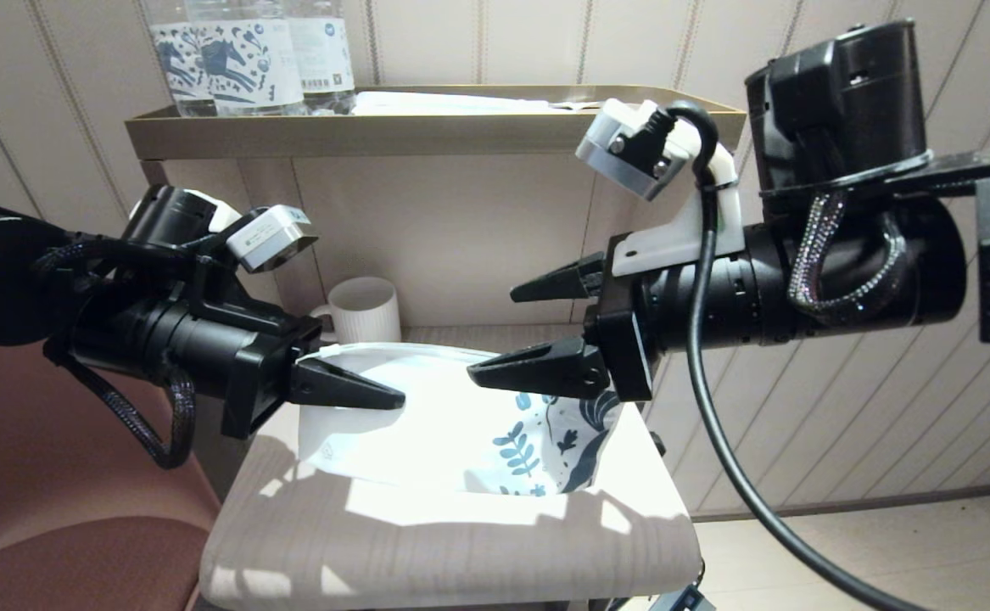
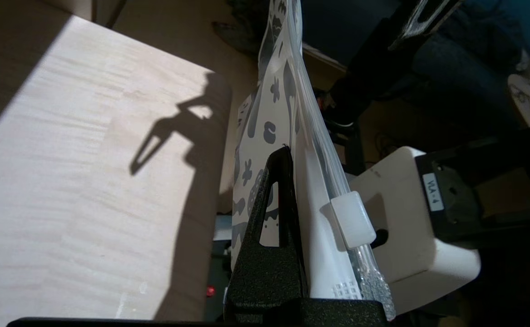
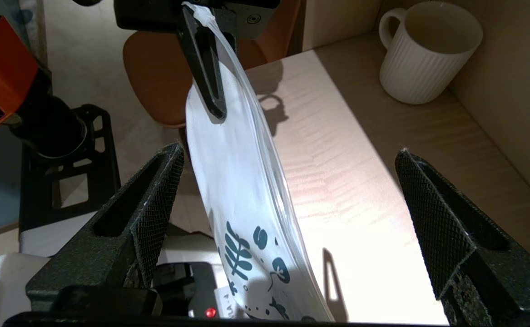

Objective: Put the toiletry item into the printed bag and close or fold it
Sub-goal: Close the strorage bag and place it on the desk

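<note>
The printed bag (image 1: 435, 428) is a white pouch with dark blue leaf print at its right end, held up over the light wooden table (image 1: 452, 547). My left gripper (image 1: 380, 395) is shut on the bag's left end. In the left wrist view that gripper (image 2: 287, 152) pinches the bag (image 2: 292, 109) beside the white zip slider (image 2: 353, 219). My right gripper (image 1: 492, 335) stands open at the printed end. In the right wrist view its fingers (image 3: 156, 204) straddle the bag (image 3: 242, 181) without touching it. The toiletry item is out of view.
A white ribbed mug (image 1: 365, 310) stands at the back of the table, also the mug (image 3: 428, 50) in the right wrist view. Blue-printed water bottles (image 1: 248, 59) sit on the tray shelf (image 1: 427, 131) above. A brown chair (image 1: 62, 552) is at the left.
</note>
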